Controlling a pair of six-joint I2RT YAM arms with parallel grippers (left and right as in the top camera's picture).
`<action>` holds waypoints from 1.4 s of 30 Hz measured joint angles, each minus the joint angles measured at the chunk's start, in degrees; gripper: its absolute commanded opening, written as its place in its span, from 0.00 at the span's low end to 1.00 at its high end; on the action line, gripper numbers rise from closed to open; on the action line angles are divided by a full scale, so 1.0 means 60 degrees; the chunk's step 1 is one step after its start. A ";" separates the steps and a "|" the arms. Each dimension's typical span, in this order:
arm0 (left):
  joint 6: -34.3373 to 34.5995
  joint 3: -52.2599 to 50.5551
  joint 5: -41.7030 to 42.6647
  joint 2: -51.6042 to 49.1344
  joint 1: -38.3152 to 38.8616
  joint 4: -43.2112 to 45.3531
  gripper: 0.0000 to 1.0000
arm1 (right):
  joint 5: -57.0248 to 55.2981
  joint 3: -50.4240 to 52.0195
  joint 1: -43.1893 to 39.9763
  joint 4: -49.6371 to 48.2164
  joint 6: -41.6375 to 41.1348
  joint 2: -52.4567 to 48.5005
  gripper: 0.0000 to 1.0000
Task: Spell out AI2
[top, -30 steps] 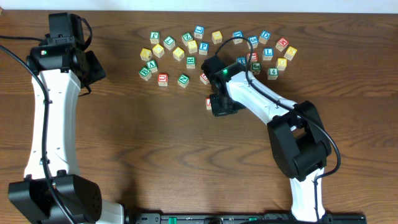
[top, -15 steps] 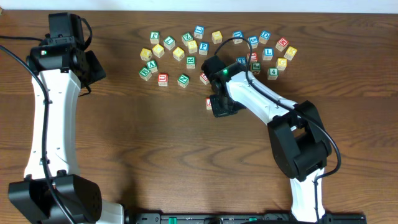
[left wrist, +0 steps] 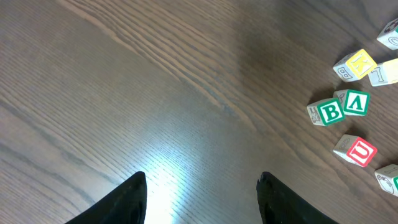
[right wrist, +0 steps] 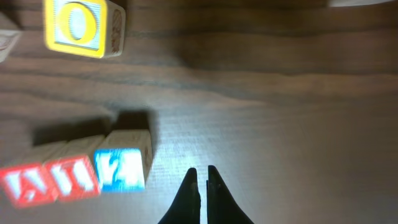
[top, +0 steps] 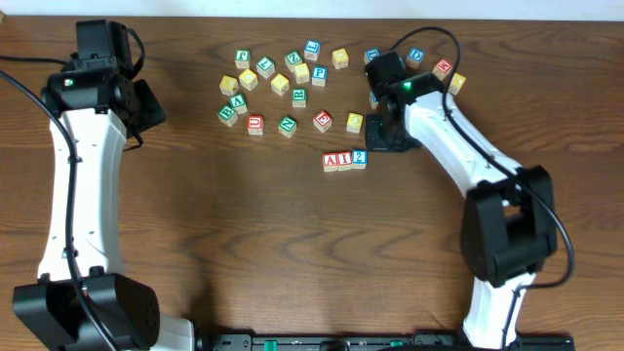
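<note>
Three blocks stand side by side in a row on the table: a red A block [top: 331, 161], a red I block [top: 345, 160] and a blue 2 block [top: 360, 157]. They also show blurred in the right wrist view, the red pair [right wrist: 50, 180] and the blue 2 [right wrist: 119, 169]. My right gripper [right wrist: 203, 180] is shut and empty, to the right of the row and apart from it; in the overhead view it [top: 382, 135] is up and right of the blue 2. My left gripper [left wrist: 202, 186] is open and empty over bare wood at the far left [top: 146, 105].
Several loose letter blocks lie scattered at the back of the table [top: 292, 73]. A yellow O block [right wrist: 81, 26] lies just beyond the row. Green B and A blocks [left wrist: 339, 107] and a red U block [left wrist: 356, 150] lie right of my left gripper.
My right gripper has drawn back up and to the right, away from the row. The three blocks A, I, 2 now show uncovered. The left arm has not moved.
</note>
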State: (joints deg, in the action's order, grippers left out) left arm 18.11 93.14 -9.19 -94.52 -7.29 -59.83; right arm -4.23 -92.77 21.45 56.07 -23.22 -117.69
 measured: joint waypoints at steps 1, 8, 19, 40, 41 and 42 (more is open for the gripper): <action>0.0000 0.0000 0.0000 0.0000 0.0000 0.0004 0.56 | 0.0087 0.0000 0.0007 -0.0087 -0.0007 -0.0171 0.01; 0.0000 0.0000 0.0000 0.0000 0.0000 -0.0004 0.56 | 0.0656 0.0011 0.0047 -0.0550 -0.0182 -0.1045 0.01; 0.0000 0.0000 0.0335 0.0000 0.0000 -0.0011 0.56 | 0.0965 0.0011 0.0204 -0.0867 -0.0299 -0.1053 0.01; 0.0004 -0.0758 0.0911 -0.0026 0.0696 0.0331 0.56 | 0.1002 0.0011 0.0448 -0.0823 -0.0299 -0.1053 0.02; 0.0000 -0.0801 0.0925 -0.0036 0.0754 0.0350 0.56 | 0.1002 0.0011 0.0448 -0.0820 -0.0299 -0.1053 0.01; 0.0000 -0.0845 0.0940 -0.0044 0.0805 0.0393 0.56 | 0.1002 0.0011 0.0448 -0.0820 -0.0299 -0.1053 0.01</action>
State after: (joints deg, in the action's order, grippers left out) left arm 18.11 88.07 -3.55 -94.78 -2.46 -57.47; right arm 1.78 -92.71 24.14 51.16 -25.02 -124.01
